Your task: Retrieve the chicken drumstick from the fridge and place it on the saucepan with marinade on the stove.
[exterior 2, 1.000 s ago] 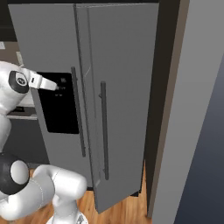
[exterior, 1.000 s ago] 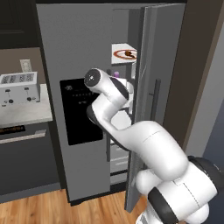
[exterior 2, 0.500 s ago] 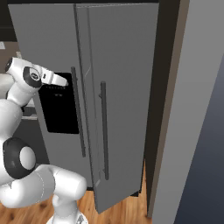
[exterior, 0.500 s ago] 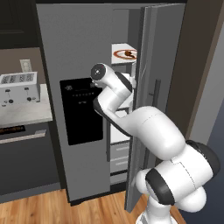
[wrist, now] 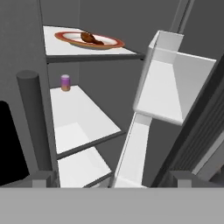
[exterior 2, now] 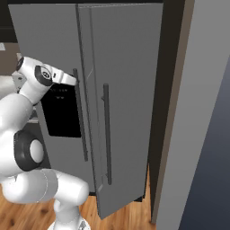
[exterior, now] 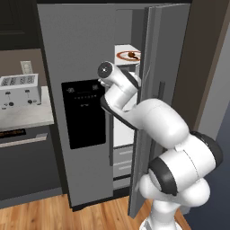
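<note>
Since a second earlier the arm had swung upward and rolled toward the gap of the open fridge door, its wrist rising from beside the dispenser panel to just under the top shelf.

From the left base view, the fridge [exterior: 76,54] was a tall slab of smooth grey steel with one door standing ajar, a glossy black dispenser panel [exterior: 84,112] set in the shut door, and a dark vertical bar handle [exterior 2: 106,134] seen from the right base view. Inside, flat white shelves [wrist: 78,109] stepped down one below another, and boxy white door bins [wrist: 170,83] hung on the open door.

One chicken drumstick [wrist: 91,38], a small dark reddish-brown lump, lay on one round white plate [wrist: 65,37] with a red rim, on the top shelf. One small pink-purple can [wrist: 65,82] stood upright on the shelf below, at its back.

The gripper [wrist: 111,177] pointed into the fridge with its two fingertips spread wide at the bottom corners of the hand view, nothing between them, well short of the drumstick.

Left of the fridge, a pale grey surface [exterior: 24,117] carried one white boxy toaster [exterior: 18,90], with dark cabinets beneath. Warm wood planks [exterior: 40,215] covered the floor, and a brown panel [exterior: 202,67] flanked the fridge on the right.
</note>
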Robot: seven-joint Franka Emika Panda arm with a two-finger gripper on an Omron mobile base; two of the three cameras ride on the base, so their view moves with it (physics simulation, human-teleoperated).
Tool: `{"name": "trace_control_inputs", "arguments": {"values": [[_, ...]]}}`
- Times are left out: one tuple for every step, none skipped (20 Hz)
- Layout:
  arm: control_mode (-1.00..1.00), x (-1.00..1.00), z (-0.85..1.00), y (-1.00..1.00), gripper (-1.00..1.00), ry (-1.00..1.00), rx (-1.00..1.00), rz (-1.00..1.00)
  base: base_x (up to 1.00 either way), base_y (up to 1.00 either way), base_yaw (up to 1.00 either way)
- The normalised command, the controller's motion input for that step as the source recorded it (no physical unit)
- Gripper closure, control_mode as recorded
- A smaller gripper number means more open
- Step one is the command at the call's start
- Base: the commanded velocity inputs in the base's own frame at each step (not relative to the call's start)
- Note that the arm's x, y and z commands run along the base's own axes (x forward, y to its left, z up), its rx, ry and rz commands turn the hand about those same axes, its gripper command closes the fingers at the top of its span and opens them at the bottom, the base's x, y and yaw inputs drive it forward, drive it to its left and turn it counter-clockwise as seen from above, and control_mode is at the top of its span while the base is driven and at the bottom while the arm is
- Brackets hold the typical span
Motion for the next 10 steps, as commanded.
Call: {"name": "trace_control_inputs", "arguments": {"values": [[-1.00, 0.23, 0.00, -0.11, -1.00, 0.00, 0.00, 0.03, 0.00, 0.00, 0.00], [-1.00, 0.23, -0.01, -0.14, -1.00, 0.00, 0.00, 0.03, 0.00, 0.00, 0.00], [-1.00, 0.25, 0.00, -0.21, -1.00, 0.00, 0.00, 0.02, 0.00, 0.00, 0.00], [-1.00, 0.24, 0.00, -0.24, -1.00, 0.00, 0.00, 0.01, 0.00, 0.00, 0.00], [-1.00, 0.24, 0.00, -0.24, -1.00, 0.00, 0.00, 0.00, 0.00, 0.00, 0.00], [-1.00, 0.24, 0.00, -0.27, -1.00, 0.00, 0.00, 0.00, 0.00, 0.00, 0.00], [-1.00, 0.16, 0.00, -0.27, -1.00, 0.00, 0.00, 0.00, 0.00, 0.00, 0.00], [-1.00, 0.17, 0.00, -0.31, -1.00, 0.00, 0.00, 0.00, 0.00, 0.00, 0.00], [-1.00, 0.11, 0.00, -0.30, -1.00, 0.00, 0.00, 0.00, 0.00, 0.00, 0.00], [-1.00, 0.09, 0.00, -0.33, -1.00, 0.00, 0.00, 0.00, 0.00, 0.00, 0.00]]}}
